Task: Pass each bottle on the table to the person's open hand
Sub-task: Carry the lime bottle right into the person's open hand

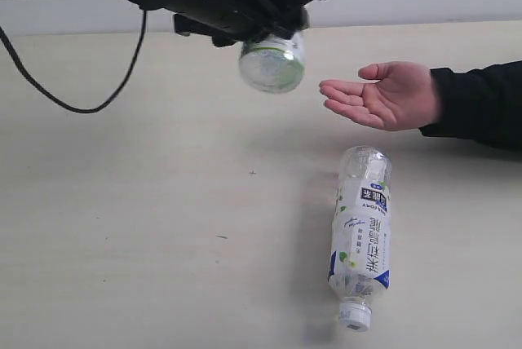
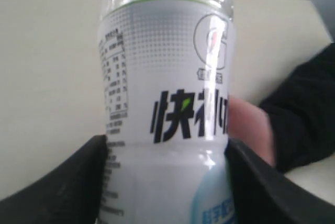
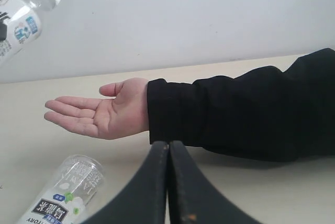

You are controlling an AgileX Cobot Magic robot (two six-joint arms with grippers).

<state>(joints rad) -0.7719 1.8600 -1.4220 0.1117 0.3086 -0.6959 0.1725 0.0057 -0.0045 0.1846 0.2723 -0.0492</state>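
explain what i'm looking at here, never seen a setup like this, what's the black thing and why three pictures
This is a robot with two arms, each ending in a two-fingered gripper. One picture is an outside camera looking over the table; the other two come from cameras mounted on each wrist. In the outside view the left gripper holds a clear bottle in the air, near a person's open hand, palm up. The left wrist view shows that same bottle close up, clamped between the black fingers. The right wrist view shows the right gripper shut and empty, looking at the hand. A second bottle lies on its side on the table.
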